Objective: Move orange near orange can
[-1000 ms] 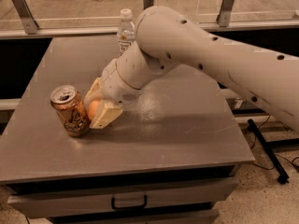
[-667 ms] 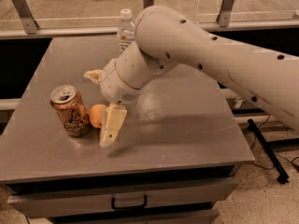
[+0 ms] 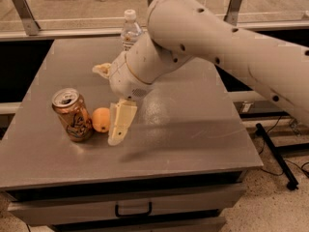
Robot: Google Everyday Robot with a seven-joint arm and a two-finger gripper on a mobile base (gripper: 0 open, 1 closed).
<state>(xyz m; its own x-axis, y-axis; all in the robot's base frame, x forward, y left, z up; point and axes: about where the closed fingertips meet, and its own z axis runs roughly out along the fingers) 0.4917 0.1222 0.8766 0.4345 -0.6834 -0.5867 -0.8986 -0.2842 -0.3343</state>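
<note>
The orange (image 3: 100, 119), a small round fruit, rests on the grey table (image 3: 193, 129) right beside the orange can (image 3: 72, 115), on the can's right. The can stands upright with its silver top and pull tab showing. My gripper (image 3: 109, 105) is open around the orange's place: one cream finger (image 3: 120, 122) points down just right of the fruit, the other finger (image 3: 102, 70) sticks out behind it. The fingers do not hold the orange.
A clear plastic water bottle (image 3: 129, 30) with a white cap stands at the table's back, partly hidden behind my arm. The table has a drawer with a dark handle (image 3: 133, 210) at its front. A glass railing runs behind.
My gripper was shut on the orange next to the can. It has opened wide and drawn back slightly, leaving the orange on the table beside the can.
</note>
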